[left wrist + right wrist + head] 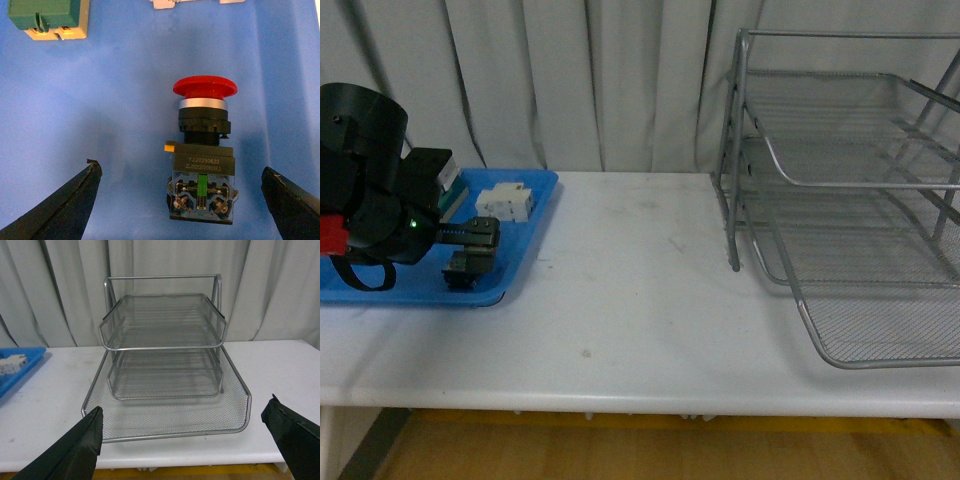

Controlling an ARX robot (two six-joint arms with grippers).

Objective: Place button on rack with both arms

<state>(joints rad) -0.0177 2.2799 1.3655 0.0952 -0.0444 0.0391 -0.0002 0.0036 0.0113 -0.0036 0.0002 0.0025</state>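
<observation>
Over the tray, our left claw hung open astride the button lying there; we judged closing squarely on its black body best; our right claw gaped before the rack

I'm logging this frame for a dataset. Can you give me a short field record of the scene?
button: lying on its side in blue tray, ungripped
left gripper: open, straddling button
right gripper: open, facing rack
rack: on table, empty, bottom tray slid out
also in blue tray: green block, white component
</observation>
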